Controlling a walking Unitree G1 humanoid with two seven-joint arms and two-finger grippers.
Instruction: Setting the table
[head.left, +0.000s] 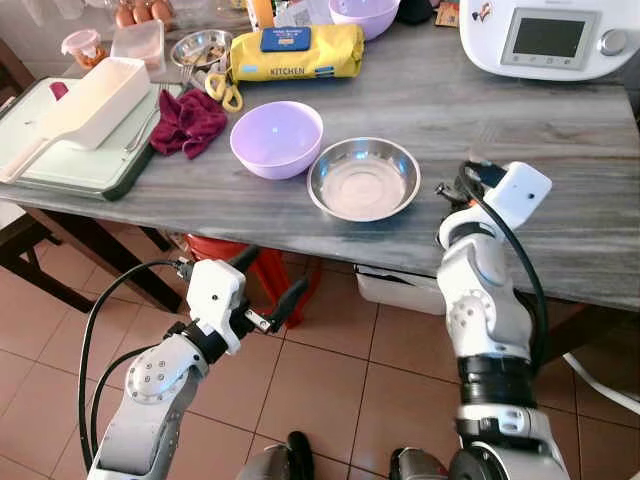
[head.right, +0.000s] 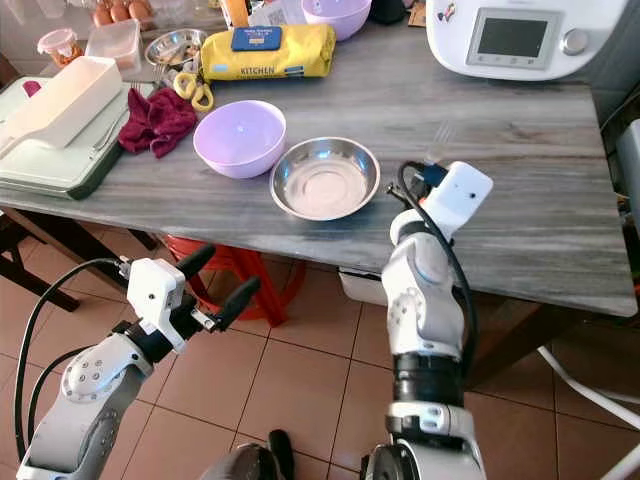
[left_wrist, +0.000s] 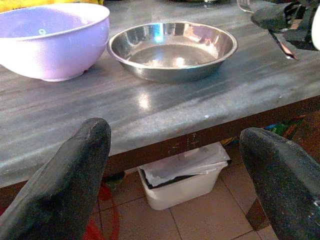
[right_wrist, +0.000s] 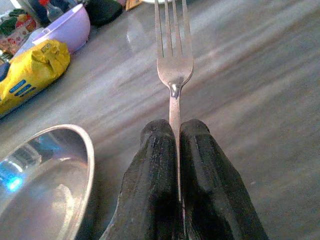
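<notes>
Now the right gripper (right_wrist: 175, 135) is pinching a slender metal fork (right_wrist: 173, 65) right of the shiny round steel bowl (head.left: 363, 179); the left gripper (head.left: 268, 280) is held spread in front of the table edge.

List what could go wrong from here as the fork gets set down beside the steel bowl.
1. The right gripper pinches the fork only by its thin handle, so it may pivot or slip when released.
2. The steel bowl lies close beside the fork; a drift sideways could knock its rim.
3. The left gripper is held open in front of the table edge; moving it forward too low could strike the edge.
</notes>
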